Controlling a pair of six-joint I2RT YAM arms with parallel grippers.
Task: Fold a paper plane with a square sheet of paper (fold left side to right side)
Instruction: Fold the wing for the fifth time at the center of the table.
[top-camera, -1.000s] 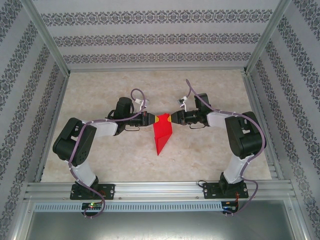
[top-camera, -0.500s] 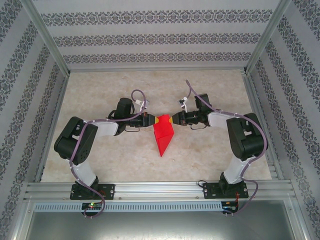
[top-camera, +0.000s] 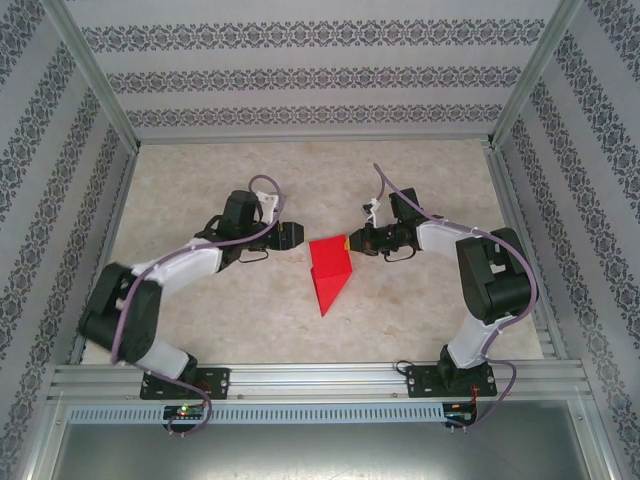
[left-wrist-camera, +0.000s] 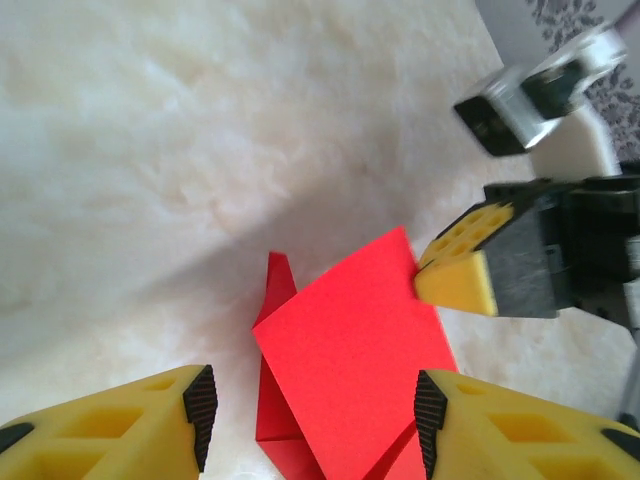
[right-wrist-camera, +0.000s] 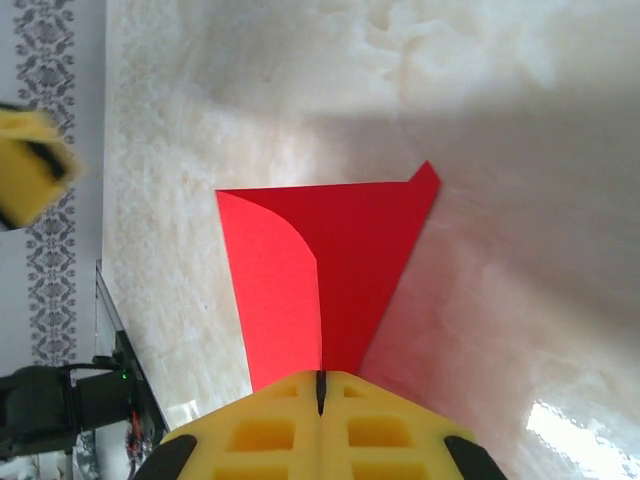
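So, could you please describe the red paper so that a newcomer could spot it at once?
On the pale marbled table, look near the middle, between the left gripper and the right gripper. There lies the red paper, folded into a wedge that tapers toward the near edge, one far corner pinched by the right gripper. Nothing else on the table is red.

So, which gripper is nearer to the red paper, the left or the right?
Right. The right gripper is shut on the far right corner of the red paper. The left gripper is open, just off its left corner, not touching.
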